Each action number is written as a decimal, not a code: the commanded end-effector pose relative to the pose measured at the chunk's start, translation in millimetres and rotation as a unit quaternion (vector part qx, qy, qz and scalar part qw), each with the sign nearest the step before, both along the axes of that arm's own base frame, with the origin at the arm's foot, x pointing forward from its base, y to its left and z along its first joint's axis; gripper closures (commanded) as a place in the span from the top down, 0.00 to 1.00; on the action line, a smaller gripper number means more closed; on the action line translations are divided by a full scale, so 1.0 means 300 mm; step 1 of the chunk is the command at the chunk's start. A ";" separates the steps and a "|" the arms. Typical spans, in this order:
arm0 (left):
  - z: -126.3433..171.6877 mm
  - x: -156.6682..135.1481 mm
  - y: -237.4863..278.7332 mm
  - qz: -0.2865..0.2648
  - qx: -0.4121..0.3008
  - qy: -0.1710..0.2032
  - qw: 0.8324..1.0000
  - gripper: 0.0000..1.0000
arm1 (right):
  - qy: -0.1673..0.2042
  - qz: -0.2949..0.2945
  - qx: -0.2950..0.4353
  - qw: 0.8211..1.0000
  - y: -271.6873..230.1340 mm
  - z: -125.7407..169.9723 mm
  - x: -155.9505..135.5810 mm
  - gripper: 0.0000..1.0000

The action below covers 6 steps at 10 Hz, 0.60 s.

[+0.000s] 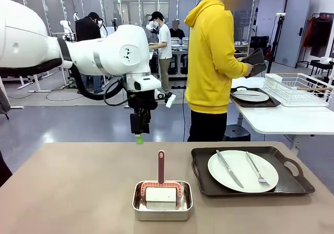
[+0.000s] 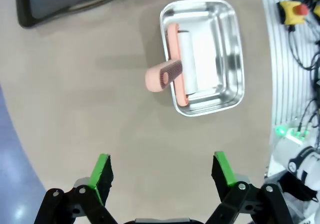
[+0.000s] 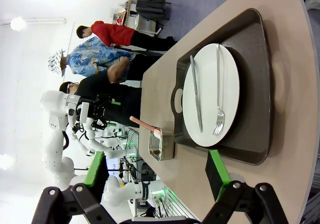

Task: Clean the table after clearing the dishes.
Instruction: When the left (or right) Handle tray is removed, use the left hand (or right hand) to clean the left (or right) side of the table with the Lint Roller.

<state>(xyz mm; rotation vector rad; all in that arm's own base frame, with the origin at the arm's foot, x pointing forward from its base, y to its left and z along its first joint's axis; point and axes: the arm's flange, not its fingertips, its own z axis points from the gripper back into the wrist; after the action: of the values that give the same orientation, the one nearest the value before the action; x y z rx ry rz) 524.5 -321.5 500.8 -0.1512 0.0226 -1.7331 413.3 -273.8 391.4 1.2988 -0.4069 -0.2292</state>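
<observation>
On the counter [image 1: 78,192], front view: left end effector [image 1: 138,135] hangs open over the far edge; the cleaning roller [image 1: 160,167] stands handle-up in a steel pan [image 1: 136,205], nearer the robot, left arm closest. Left wrist view: roller lies straight ahead. Right wrist view: right end effector [image 3: 157,166], open, faces the plate [image 3: 207,84] on its tray [image 3: 250,59]

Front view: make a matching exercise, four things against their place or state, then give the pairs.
1. steel pan
2. near plate
3. far plate
4. left gripper

A. on the far tray, white side table
B. open, above the tan table
C. holds a pink-handled roller
D. on the near tray, with knife and fork

Pairs: 1-C, 2-D, 3-A, 4-B.
</observation>
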 end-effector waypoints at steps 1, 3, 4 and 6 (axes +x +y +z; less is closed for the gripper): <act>0.001 0.048 -0.049 0.000 0.019 0.020 1.000 1.00 | -0.004 0.002 0.002 1.000 0.001 0.012 -0.006 1.00; -0.040 0.056 -0.086 0.002 0.024 0.049 0.998 1.00 | -0.004 0.002 0.002 1.000 0.001 0.012 -0.006 1.00; -0.068 0.056 -0.106 0.000 0.018 0.053 0.998 1.00 | -0.004 0.002 0.002 1.000 0.001 0.012 -0.006 1.00; -0.134 0.054 -0.156 -0.010 0.021 0.073 0.997 1.00 | -0.004 0.002 0.002 1.000 0.001 0.012 -0.006 1.00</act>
<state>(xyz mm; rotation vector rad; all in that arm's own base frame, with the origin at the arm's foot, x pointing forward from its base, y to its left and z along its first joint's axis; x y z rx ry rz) 538.2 -360.5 461.4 -0.2328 0.1356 -1.7419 413.3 -273.8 391.4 1.2988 -0.4069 -0.2292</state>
